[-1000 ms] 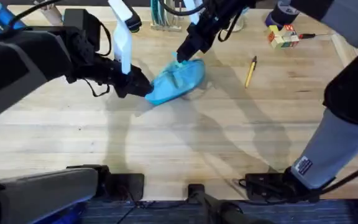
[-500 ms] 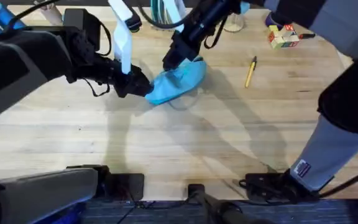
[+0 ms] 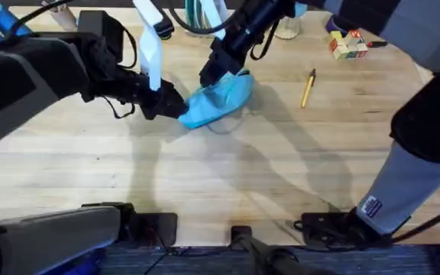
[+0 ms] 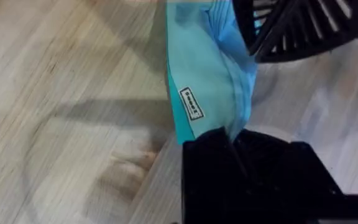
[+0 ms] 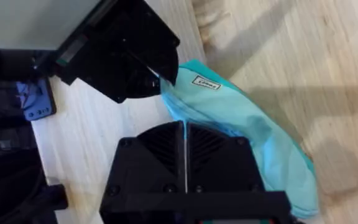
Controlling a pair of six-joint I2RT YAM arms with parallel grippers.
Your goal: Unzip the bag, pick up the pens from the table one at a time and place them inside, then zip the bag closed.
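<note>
The bag (image 3: pixel 218 100) is held above the worktop (image 3: pixel 228 176) with its long axis running between both arms: the left claw (image 3: pixel 176 108) is clamped on its near-left end, the right claw (image 3: pixel 211 76), fingers together, on its top edge.

Black fingers (image 4: pixel 238 146) clamped on blue bag (image 4: pixel 201 87)

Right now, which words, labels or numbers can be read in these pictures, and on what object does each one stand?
None can be read.
White tag on the bag: dark print, too blurred.
White sticker on the right arm: too small.
Coloured blocks at the table's far side: any marks are too small.
</note>
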